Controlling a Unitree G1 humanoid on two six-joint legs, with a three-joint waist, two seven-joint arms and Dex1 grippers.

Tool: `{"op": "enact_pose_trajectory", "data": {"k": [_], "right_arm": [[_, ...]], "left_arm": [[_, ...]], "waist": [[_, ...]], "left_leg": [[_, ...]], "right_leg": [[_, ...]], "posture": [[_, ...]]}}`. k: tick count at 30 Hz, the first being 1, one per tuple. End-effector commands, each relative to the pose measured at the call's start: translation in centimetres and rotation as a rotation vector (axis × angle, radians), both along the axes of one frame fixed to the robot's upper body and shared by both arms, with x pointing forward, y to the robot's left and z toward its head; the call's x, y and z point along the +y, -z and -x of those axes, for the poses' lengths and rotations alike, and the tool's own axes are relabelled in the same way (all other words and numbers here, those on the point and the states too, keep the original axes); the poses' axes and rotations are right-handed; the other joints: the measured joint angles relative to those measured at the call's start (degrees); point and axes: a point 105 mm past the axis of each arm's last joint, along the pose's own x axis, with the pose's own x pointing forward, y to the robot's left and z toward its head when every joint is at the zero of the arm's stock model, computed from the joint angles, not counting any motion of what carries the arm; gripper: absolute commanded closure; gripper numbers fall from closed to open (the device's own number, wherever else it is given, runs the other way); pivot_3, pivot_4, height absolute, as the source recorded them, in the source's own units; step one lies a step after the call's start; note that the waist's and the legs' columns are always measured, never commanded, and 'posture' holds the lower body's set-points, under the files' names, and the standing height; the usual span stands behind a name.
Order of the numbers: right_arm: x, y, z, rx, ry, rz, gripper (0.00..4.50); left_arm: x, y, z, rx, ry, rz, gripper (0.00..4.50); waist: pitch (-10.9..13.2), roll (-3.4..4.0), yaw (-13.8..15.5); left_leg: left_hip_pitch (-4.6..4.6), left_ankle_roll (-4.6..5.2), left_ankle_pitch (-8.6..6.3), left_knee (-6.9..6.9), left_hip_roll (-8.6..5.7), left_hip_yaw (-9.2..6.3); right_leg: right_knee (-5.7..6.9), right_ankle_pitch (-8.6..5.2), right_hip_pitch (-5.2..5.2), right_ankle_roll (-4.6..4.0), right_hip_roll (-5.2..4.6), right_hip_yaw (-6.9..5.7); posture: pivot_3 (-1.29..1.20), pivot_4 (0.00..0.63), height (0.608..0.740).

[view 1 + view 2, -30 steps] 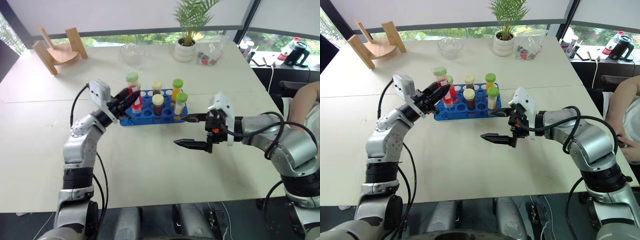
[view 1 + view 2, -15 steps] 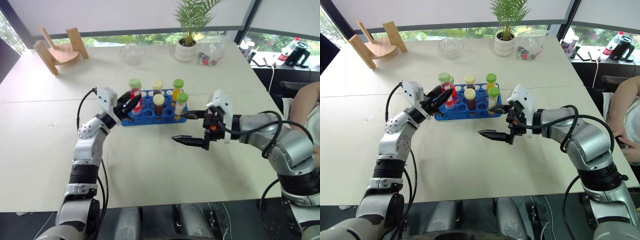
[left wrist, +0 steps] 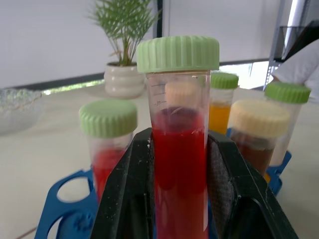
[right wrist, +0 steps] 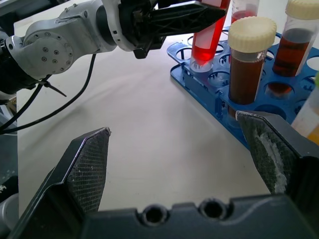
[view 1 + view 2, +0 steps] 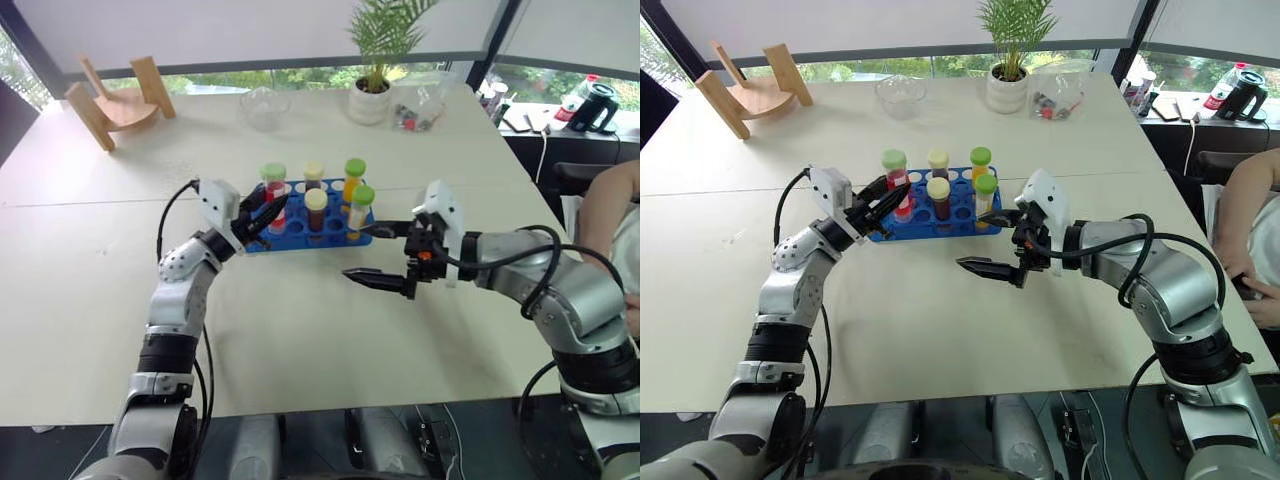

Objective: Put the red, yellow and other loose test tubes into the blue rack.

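Observation:
My left gripper (image 5: 264, 213) is shut on the red test tube (image 5: 274, 192), which has a pale green cap. Slightly tilted, the tube has its lower end (image 4: 202, 59) in a hole at the near left corner of the blue rack (image 5: 296, 239). Beside it in the rack stand a brown tube with a cream cap (image 5: 316, 211), a yellow tube with a green cap (image 5: 361, 207), an orange one (image 5: 353, 180) and another red one (image 3: 107, 149). My right gripper (image 5: 364, 253) hangs open just right of the rack, above the table, holding nothing.
At the back of the table are a wooden stand (image 5: 115, 100), a glass bowl (image 5: 263, 106), a potted plant (image 5: 371, 95) and a clear bag of small items (image 5: 420, 110). A person's arm (image 5: 615, 200) shows at the right edge.
My left gripper has come down with the red tube, bringing its lower end into the rack. The right gripper has stayed where it was, open.

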Motion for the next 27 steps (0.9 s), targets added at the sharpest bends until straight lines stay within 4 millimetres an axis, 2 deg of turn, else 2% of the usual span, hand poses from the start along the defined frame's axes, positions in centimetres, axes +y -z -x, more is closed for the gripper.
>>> {"op": "enact_pose_trajectory", "data": {"k": [1, 11, 12, 14, 17, 18, 21, 23, 27], "right_arm": [[0.1, -1.0, 0.1, -0.045, -0.006, -0.026, 0.0], [0.5, -0.9, 0.0, -0.043, -0.012, -0.041, 0.0], [0.5, -0.9, 0.0, -0.04, -0.013, -0.04, 0.0], [0.4, -0.8, 0.1, -0.037, -0.012, -0.037, 0.0], [0.2, -0.6, 0.2, -0.031, -0.008, -0.035, 0.0], [0.2, -0.5, 0.2, -0.028, -0.006, -0.034, 0.0], [-0.2, 0.0, 0.4, -0.004, -0.002, -0.029, 0.0], [-0.9, 1.0, 1.2, 0.046, -0.008, -0.008, 0.0], [-3.2, 4.2, 3.2, 0.178, 0.001, 0.061, 0.0]], "left_arm": [[0.2, 0.9, 0.2, 0.032, -0.006, -0.022, 3.66], [-0.2, 1.1, 0.2, 0.028, 0.001, -0.031, 3.66], [-0.1, 1.0, 0.4, 0.032, 0.013, -0.022, 2.64], [0.3, 0.7, 0.6, 0.032, 0.012, -0.022, 1.87], [1.2, 0.2, 0.7, 0.034, -0.021, -0.044, 0.36], [1.5, 0.1, 0.9, 0.035, -0.02, -0.059, 0.08], [3.0, 0.0, 2.0, 0.064, -0.019, -0.11, 0.08], [4.2, 0.3, 3.4, 0.108, 0.001, -0.173, 0.08], [6.9, 1.6, 8.3, 0.274, 0.109, -0.341, 0.08]], "waist": [[0.01, -0.01, -0.03], [0.0, -0.01, -0.01], [0.0, -0.01, 0.0], [0.01, -0.01, -0.02], [0.01, -0.01, 0.02], [0.01, -0.01, 0.0], [0.01, 0.0, -0.05], [0.01, 0.0, -0.13], [0.03, -0.02, -0.16]], "left_leg": [[-0.01, 0.0, 0.0, 0.0, 0.0, 0.0], [-0.01, 0.04, -0.02, -0.03, 0.01, 0.0], [-0.01, 0.04, -0.02, -0.03, 0.01, 0.0], [-0.01, 0.04, -0.03, -0.04, 0.01, 0.0], [-0.03, 0.05, -0.03, -0.04, 0.01, -0.02], [-0.03, 0.05, -0.03, -0.04, 0.01, -0.03], [-0.03, 0.05, -0.03, -0.04, 0.01, -0.01], [-0.03, 0.05, -0.03, -0.08, 0.03, -0.02], [-0.03, 0.1, -0.06, -0.26, 0.08, 0.02]], "right_leg": [[0.0, 0.0, 0.0, 0.0, 0.0, 0.0], [-0.03, 0.0, 0.0, 0.0, 0.01, 0.0], [-0.03, 0.0, 0.0, 0.0, 0.01, 0.0], [-0.04, -0.01, -0.01, 0.0, 0.02, 0.0], [-0.06, -0.01, -0.02, 0.0, 0.02, -0.01], [-0.06, 0.0, -0.02, 0.0, 0.02, -0.01], [-0.06, -0.01, -0.02, 0.0, 0.01, 0.0], [-0.08, -0.01, -0.03, -0.01, 0.02, -0.01], [-0.21, -0.03, -0.09, -0.04, 0.02, 0.01]], "posture": [[0.0, 0.15, 0.74], [0.0, 0.15, 0.74], [0.0, 0.15, 0.74], [0.0, 0.15, 0.74], [0.0, 0.15, 0.74], [0.0, 0.15, 0.74], [0.0, 0.15, 0.74], [0.0, 0.15, 0.74], [0.0, 0.15, 0.74]]}}
